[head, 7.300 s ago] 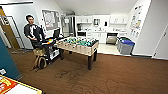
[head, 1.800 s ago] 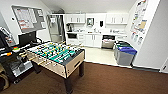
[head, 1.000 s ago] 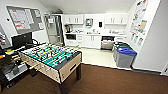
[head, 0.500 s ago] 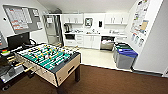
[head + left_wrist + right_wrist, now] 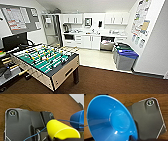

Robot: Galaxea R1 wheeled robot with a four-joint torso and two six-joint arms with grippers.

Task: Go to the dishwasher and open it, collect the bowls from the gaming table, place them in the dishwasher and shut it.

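Observation:
The gaming table, a table-football table with a green field and rods, stands at the near left in the head view. Across the room, under the white kitchen counter, the dishwasher shows a dark opening with a pale rack. In the left wrist view, my left gripper is shut on a yellow bowl over the brown floor. The blue bowl shows beside it. In the right wrist view, my right gripper is shut on the blue bowl, its hollow facing the camera.
Two grey bins with blue and green lids stand against the right wall near the dishwasher. A dark monitor sits on a desk at the left. The brown carpet meets a pale kitchen floor. A tall fridge is at the back left.
The whole head view has shifted. The camera has moved forward and turned, so the football table looms larger at the left and the kitchen is closer.

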